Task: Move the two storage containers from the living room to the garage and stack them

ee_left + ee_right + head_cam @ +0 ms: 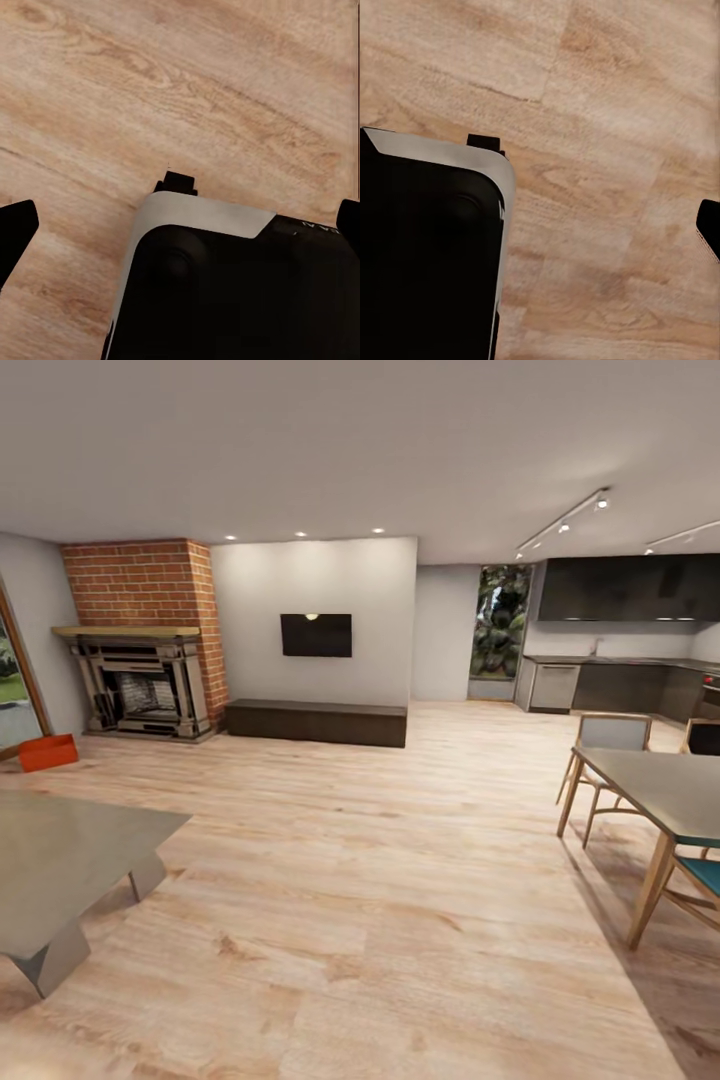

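Right, from the head camera I am looking across the living room, with its pale wood plank floor (400, 880) running from the bottom of the frame up to the white wall. One storage container (47, 752) sits on that floor at the far left edge, about mid-height in the frame, just left of the red-brick fireplace (145, 640) and beside the glass door (15, 680). It is a red-orange open-top bin, and its long axis runs roughly left to right across the picture, the right end tilted slightly upward in the frame. I can only make out one bin from here.

A black TV (316, 635) hangs on the wall above a long low dark cabinet (316, 722). A grey low table (60, 860) fills the lower left, and a dining table (660, 790) with chairs stands at the right.

In the left wrist view I see the left gripper (180, 225) with dark fingertips at both side edges, spread wide over bare planks, holding nothing. In the right wrist view one fingertip of the right gripper (710, 229) shows at the edge; how wide its jaws stand I cannot tell.
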You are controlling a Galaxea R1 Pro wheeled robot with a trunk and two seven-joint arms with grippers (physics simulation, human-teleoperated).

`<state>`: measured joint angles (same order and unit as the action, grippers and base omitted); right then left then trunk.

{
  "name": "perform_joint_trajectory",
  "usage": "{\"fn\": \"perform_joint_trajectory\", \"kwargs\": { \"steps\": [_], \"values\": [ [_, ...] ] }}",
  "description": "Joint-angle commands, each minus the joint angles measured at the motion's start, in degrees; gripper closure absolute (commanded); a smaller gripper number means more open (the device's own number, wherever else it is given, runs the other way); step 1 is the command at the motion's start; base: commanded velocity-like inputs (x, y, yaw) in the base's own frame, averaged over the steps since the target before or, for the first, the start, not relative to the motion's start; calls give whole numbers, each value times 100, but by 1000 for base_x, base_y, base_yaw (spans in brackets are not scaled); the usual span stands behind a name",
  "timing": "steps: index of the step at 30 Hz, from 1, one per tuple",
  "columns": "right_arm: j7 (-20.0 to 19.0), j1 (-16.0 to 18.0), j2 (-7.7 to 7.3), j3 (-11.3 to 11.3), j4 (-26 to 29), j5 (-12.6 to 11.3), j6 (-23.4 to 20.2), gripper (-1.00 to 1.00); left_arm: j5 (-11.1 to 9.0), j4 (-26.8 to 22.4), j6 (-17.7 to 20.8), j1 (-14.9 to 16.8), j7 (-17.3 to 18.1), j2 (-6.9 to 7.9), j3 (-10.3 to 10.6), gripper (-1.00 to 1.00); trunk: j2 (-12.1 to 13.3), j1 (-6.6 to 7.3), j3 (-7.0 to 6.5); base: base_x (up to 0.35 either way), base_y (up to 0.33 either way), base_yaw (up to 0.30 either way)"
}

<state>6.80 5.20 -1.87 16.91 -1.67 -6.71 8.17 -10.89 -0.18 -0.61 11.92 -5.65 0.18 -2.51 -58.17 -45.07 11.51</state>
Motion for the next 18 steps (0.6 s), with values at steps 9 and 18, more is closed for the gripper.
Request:
{"fn": "perform_joint_trajectory", "kwargs": {
  "steps": [9,18],
  "values": [
    [-40,8,1,49,-18,-59,36,-100,-27,0,-16,3,-7,1,-24,-100,-4,-4,7,322,0,0],
    [-52,8,-34,49,-18,-49,53,-100,-27,0,-18,3,-7,-1,-22,-100,-4,-4,7,322,0,0]
  ]
}}
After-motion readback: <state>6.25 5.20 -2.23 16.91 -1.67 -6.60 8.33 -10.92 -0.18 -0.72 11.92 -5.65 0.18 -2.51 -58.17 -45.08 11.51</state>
